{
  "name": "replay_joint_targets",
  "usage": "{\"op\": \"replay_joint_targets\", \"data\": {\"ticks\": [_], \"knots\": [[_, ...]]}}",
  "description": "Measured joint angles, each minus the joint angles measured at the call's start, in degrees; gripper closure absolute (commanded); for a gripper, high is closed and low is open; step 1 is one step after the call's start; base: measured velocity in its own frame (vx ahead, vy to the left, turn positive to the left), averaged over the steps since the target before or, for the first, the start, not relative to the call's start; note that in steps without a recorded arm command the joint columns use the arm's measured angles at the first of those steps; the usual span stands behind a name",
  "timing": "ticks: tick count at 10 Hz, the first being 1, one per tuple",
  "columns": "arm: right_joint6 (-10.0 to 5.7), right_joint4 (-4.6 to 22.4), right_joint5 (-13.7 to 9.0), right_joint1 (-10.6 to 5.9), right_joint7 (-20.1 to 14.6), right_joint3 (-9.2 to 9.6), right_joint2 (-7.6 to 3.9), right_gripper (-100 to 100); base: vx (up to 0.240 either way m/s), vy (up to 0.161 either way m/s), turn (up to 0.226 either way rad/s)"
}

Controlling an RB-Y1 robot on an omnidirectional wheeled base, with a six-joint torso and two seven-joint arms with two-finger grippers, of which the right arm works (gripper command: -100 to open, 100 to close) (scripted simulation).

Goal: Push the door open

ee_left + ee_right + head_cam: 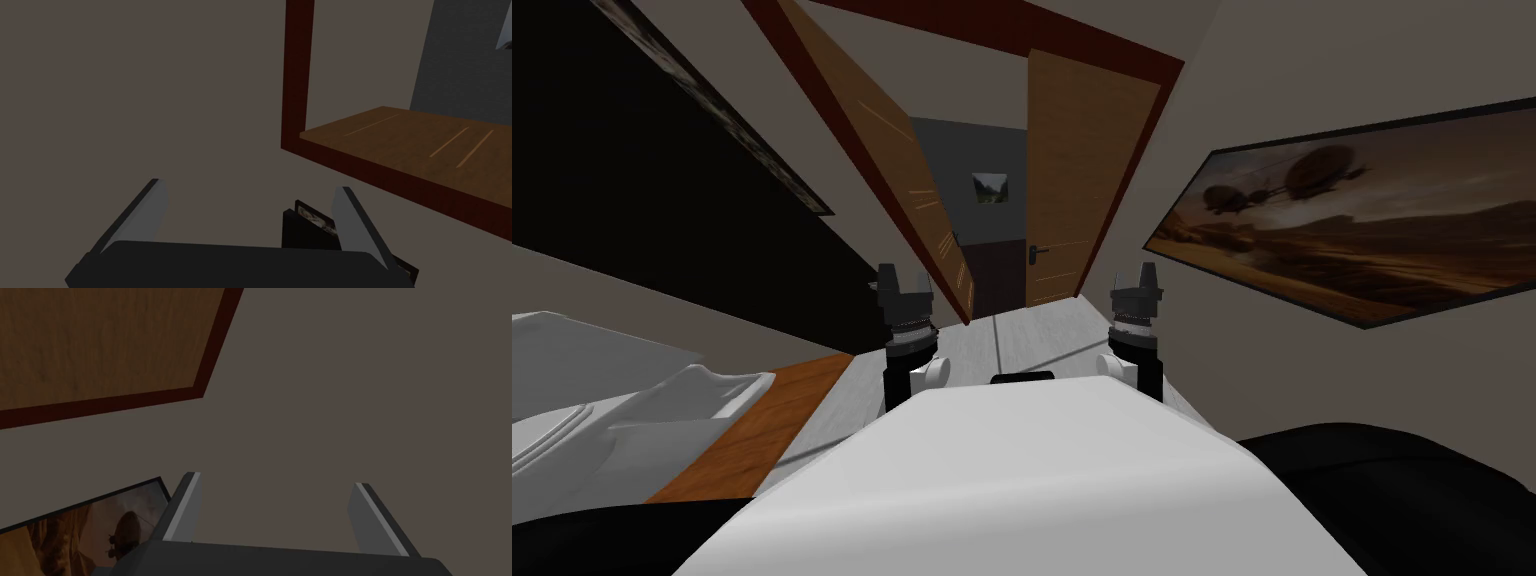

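Step in hand: approach, no contact with the door yet.

- Door (pixel 1077 180): upper middle of the head view, wooden leaf with a handle (pixel 1039 250), set in a dark red frame (pixel 297 75).
- A 2nd wooden leaf (pixel 912 190) stands to its left at a slant. The gap between the 2 shows a grey wall with a small picture (pixel 990 188). My read is that it's already part open, but I can't tell which way either leaf swings.
- Left hand (pixel 904 288) and right hand (pixel 1136 282): middle of the head view, both well short of the door. Each is wide and holds nothing. In the wrist views their fingers (pixel 156 200) face bare brown-grey wall beside the frame.
- Light floor (pixel 1032 340) runs from the hands to the gap.
- Large painting (pixel 1352 230) hangs on the wall at right, near the right arm.

Next move, as I judge it:
1. Roll forward down the floor strip.
2. Put 1 hand flat on the leaf near the handle edge, away from the hinge.
3. Push steadily and keep the right arm off the painting.
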Motion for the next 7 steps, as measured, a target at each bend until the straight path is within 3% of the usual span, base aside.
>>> {"op": "replay_joint_targets", "data": {"ticks": [7], "knots": [[-0.56, 9.5, 1.7, -5.17, -2.6, 0.43, -1.89, -100, 0.095, -0.011, 0.010]]}}
